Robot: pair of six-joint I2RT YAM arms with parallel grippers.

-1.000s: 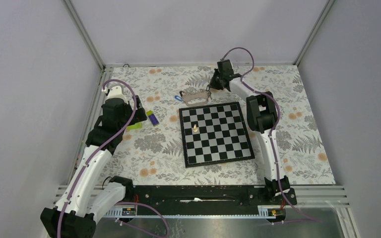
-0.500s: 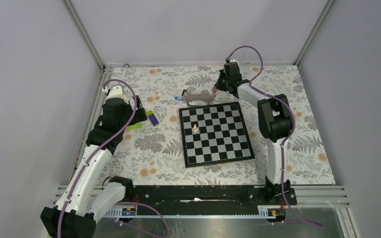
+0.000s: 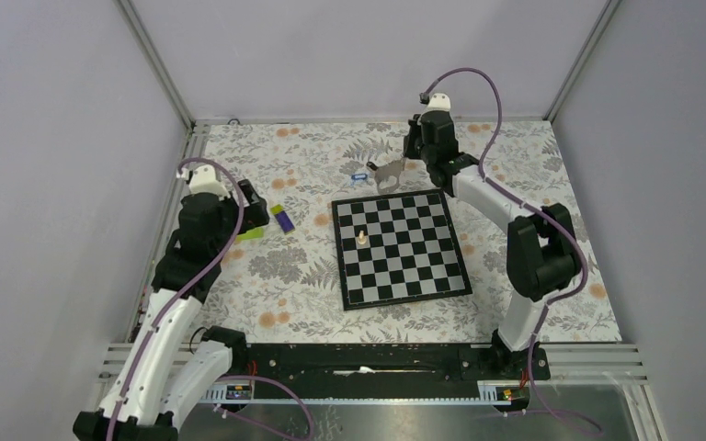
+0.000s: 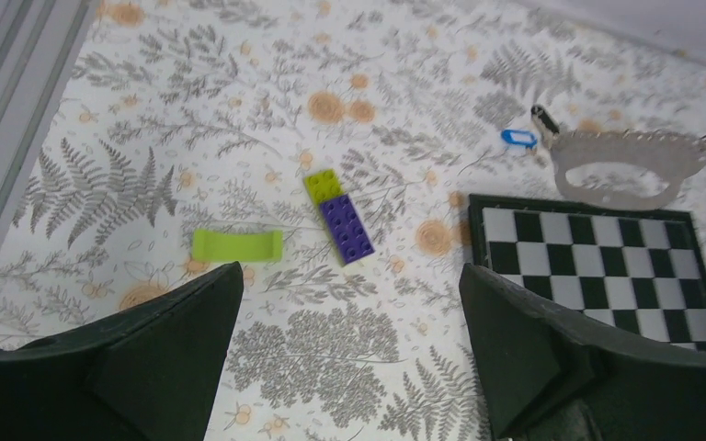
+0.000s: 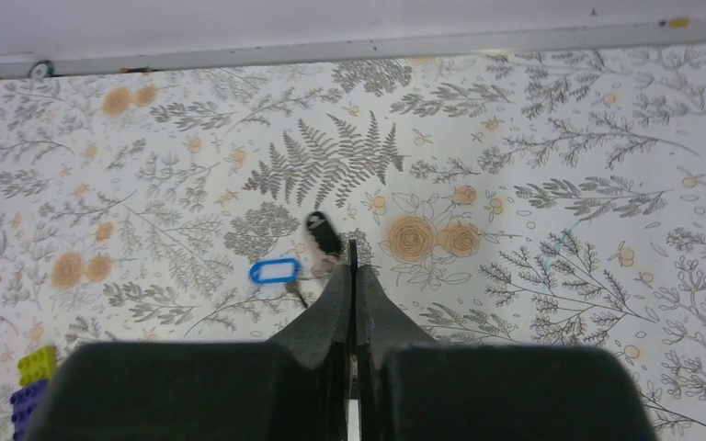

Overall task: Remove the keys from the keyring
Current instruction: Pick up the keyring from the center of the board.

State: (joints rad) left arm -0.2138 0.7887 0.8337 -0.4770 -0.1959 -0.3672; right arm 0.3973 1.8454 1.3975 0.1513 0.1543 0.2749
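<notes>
The keyring (image 3: 388,172) is a grey-brown strap loop just beyond the chessboard's far edge, and its blue clip (image 3: 359,175) trails on the left. My right gripper (image 3: 411,158) is shut on its right end and holds that end up off the mat. In the right wrist view a thin dark strip stands edge-on between the closed fingertips (image 5: 342,280), with the blue clip (image 5: 274,271) below left. In the left wrist view the strap (image 4: 625,165) stands up as a loop. I cannot pick out the keys for certain. My left gripper (image 4: 349,276) hangs open over the mat at the left, holding nothing.
A chessboard (image 3: 423,266) lies mid-table with a pale pawn (image 3: 360,236) on it. A purple-and-yellow stick (image 3: 283,218) and a lime-green piece (image 3: 250,234) lie by the left gripper. Grey walls and a metal frame close in the flowered mat.
My right gripper has risen and swung right with the keyring's end. The strap has bunched up and slid right, the blue clip following. The left arm has drawn back a little.
</notes>
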